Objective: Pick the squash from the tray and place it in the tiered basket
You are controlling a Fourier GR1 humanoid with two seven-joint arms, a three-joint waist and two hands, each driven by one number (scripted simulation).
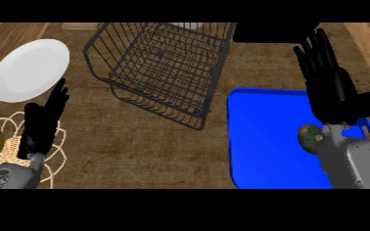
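A blue tray (267,142) lies at the right on the wooden counter. The squash (312,138), green-brown, rests on the tray and is partly hidden behind my right wrist. My right hand (330,85) is raised above the tray's far right part, fingers straight and open, holding nothing. The dark wire tiered basket (162,63) stands at the middle back, to the left of the tray. My left hand (42,122) rests open at the left edge, fingers up.
A white plate (33,69) sits at the far left behind my left hand. A cream woven mat (54,151) lies under my left forearm at the lower left. A dark object (271,32) stands behind the tray at the back right.
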